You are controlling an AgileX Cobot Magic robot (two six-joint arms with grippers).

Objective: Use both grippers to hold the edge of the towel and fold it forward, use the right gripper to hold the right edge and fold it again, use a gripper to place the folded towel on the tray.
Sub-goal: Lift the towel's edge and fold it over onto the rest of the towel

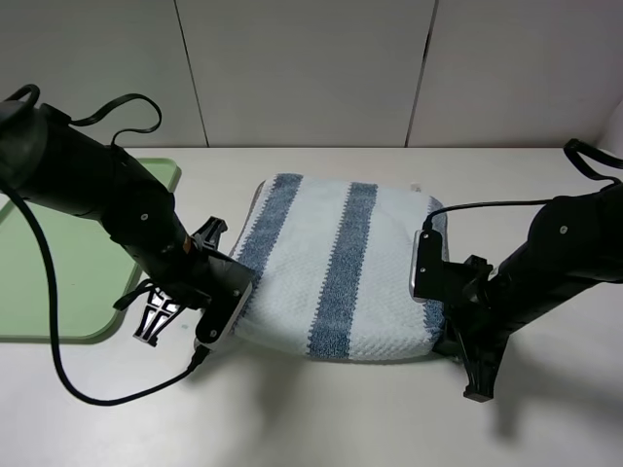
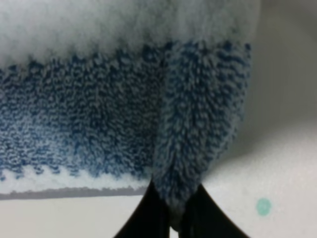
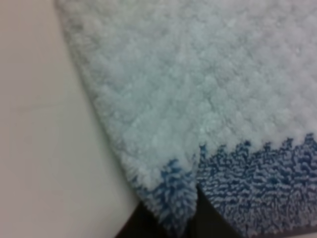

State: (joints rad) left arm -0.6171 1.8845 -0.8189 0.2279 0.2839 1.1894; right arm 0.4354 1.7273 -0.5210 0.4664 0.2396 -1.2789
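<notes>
Left claw (image 1: 226, 302): at towel's near-left corner, left of middle; left wrist view shows its fingers (image 2: 148, 213) pinched on a pleat of blue stripe, so clamped on the towel (image 1: 341, 268).
Right claw (image 1: 428, 265): at towel's near-right corner, right of middle; right wrist view shows a towel corner gathered between its fingers (image 3: 148, 218); clamped on cloth.
Towel: mid-worktop, striped, lying mostly flat, near corners bunched where the claws bite.
Step in hand: first fold, by my reading; both near corners gripped, cloth not yet carried over.
Next move calls for: both claws lifting together and travelling toward the far edge at matched pace, so the near hem lands on the far hem without skew.
Tray (image 1: 58, 263): left edge of worktop, beside the left arm, apart from towel.
Open room: bare worktop beyond the towel up to the far edge; also bare along the right side.
</notes>
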